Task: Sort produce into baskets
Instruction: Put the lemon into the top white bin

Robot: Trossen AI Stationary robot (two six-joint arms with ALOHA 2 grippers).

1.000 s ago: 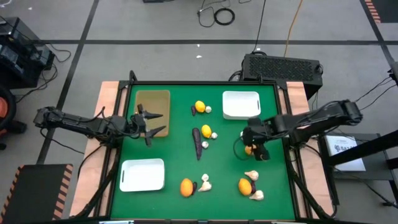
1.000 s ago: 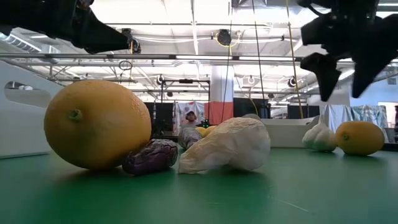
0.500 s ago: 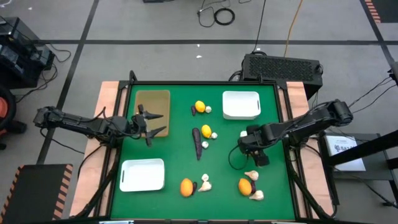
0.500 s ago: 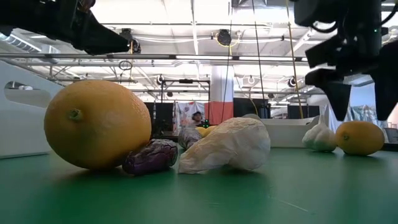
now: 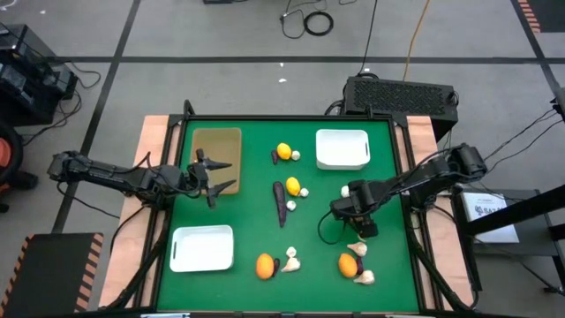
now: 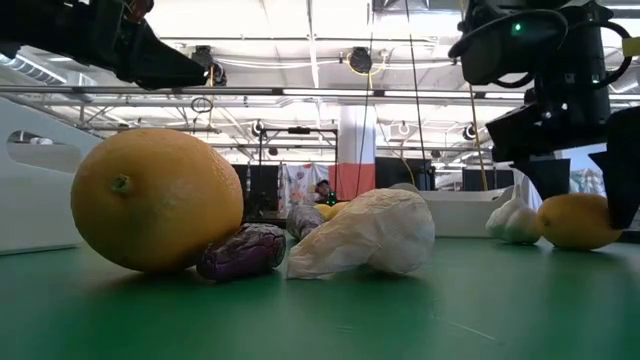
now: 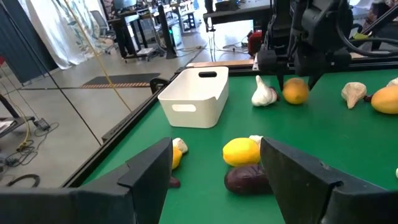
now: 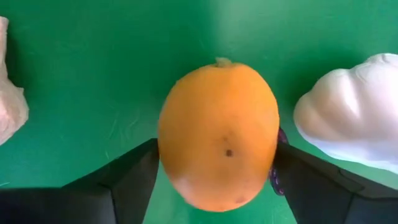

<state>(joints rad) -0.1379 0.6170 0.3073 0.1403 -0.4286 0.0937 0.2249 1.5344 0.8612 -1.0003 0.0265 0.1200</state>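
On the green table (image 5: 256, 221), we saw the right gripper (image 8: 214, 177) spread, its fingers flanking an orange citrus (image 8: 217, 140), not yet clenched; the left gripper (image 5: 212, 181) waited released.

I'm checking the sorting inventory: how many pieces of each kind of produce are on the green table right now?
Citrus fruits: 5, one mostly hidden under the right gripper
Garlic bulbs: 8
Purple eggplant pieces: 4 clearly visible, including the long one
Total: 17 that can be made out
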